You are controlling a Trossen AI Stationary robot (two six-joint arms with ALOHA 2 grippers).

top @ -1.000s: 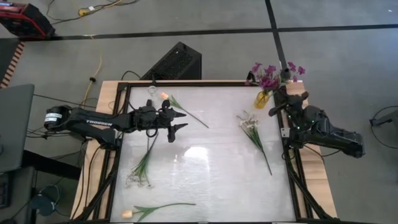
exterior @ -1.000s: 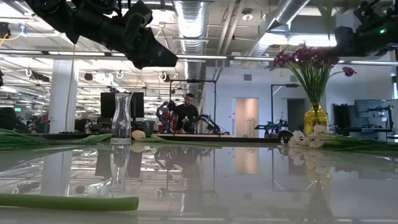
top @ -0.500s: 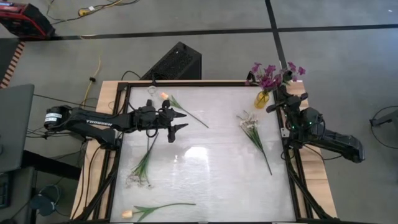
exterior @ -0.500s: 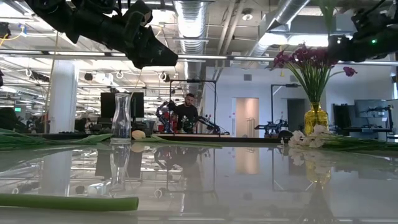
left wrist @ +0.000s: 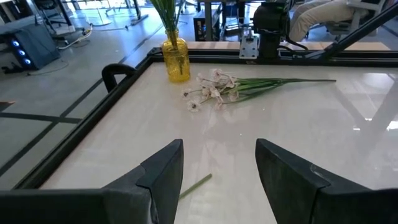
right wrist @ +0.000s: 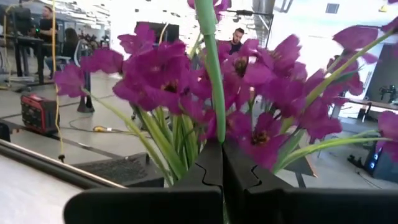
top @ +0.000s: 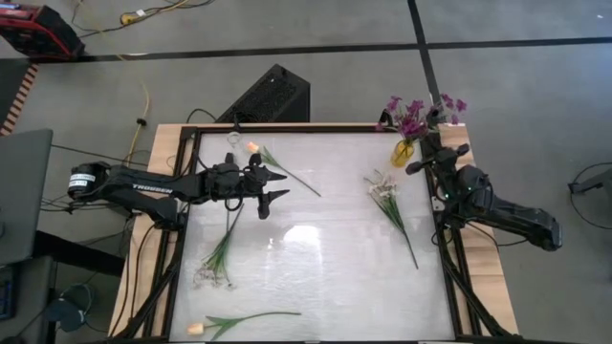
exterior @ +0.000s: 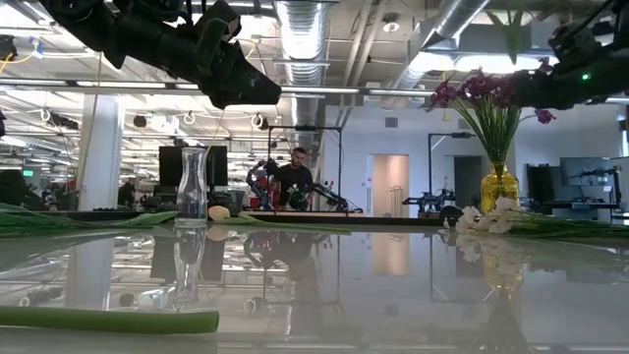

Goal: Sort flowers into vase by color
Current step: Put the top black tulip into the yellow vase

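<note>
Already over the yellow vase [top: 403, 151] during the last second, the right gripper [top: 427, 145] had moved a purple flower [right wrist: 210, 68] only slightly, down and across. Its fingers were closed on the green stem, which rose straight up between them in the right wrist view, with purple blossoms crowding close behind. That kept the flower at the table's far right corner, over the vase that already held the other purple ones. By my reading, this was the delivery step: the stem had yet to be lowered into the neck and let go, and the crowded blossoms could catch it on the way down.

The left gripper [top: 271, 185] had not moved; it hung open and empty above the table's left half, near a tulip [top: 254, 147] lying beside the clear vase [exterior: 194, 186]. White sprays [top: 384, 190] lay right of centre, another white sprig [top: 212, 275] lay at the left, and a second tulip [top: 197, 328] lay at the near edge, so most sorting remained.
</note>
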